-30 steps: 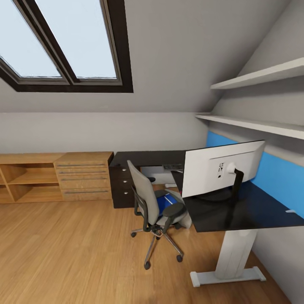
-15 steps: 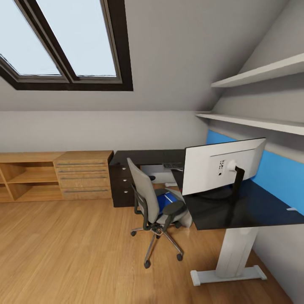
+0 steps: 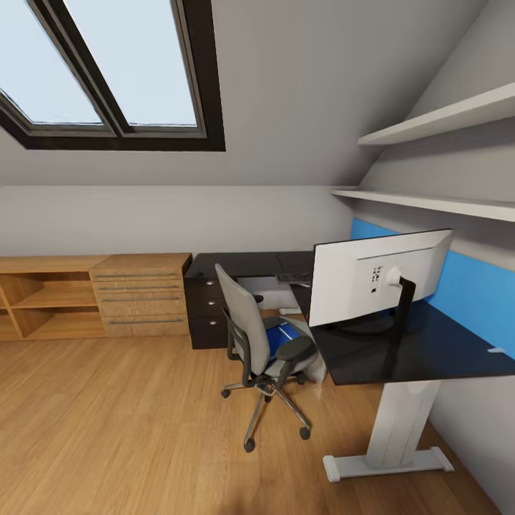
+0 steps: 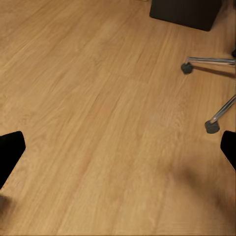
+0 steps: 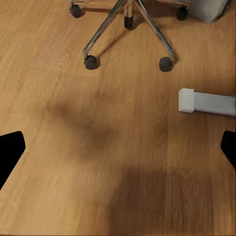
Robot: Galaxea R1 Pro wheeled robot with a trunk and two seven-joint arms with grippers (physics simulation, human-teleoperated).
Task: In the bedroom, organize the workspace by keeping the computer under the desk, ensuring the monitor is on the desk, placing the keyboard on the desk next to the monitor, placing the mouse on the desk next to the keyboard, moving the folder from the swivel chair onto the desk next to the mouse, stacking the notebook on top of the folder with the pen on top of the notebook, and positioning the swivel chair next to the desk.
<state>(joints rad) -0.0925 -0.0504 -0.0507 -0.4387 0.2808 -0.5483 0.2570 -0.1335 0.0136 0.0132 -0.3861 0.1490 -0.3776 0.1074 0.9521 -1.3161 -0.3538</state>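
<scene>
the bench (image 3: 422,350) is an l-shaped slab with a glossy black top on a pale, flat-footed pedestal leg (image 3: 400,429); the monitor (image 3: 375,280) stands on it, a thin white rectangle seen from the back on a dark curved stand; beyond it a dark flat shape on the bench may be the keyboard (image 3: 293,279), too small to be sure; the swivel chair (image 3: 261,350) sits just beside the bench, grey mesh back, dark armrests, chrome five-star base on small black castors; the blue folder (image 3: 280,336) lies on its seat with a lighter sheet on top; a dark drawer unit (image 3: 206,311) sits under the far wing of the bench, next to a light wooden cabinet with open shelves (image 3: 93,297); the floor (image 3: 114,429) is warm wood plank; a dark-framed skylight (image 3: 114,79) is set in the sloped grey ceiling and two white shelves (image 3: 436,164) run above a blue wall strip.

the left wrist view looks down on the floor with two chair castors; left fingers (image 4: 10,153) spread wide, nothing between them; the right wrist view shows the chair base and the bench foot; right fingers (image 5: 11,150) likewise spread wide and empty.

compared with a second ago the whole head view has crept forward and slightly down; the monitor looms a little larger and higher, which is camera motion; the things themselves have kept their places.
</scene>
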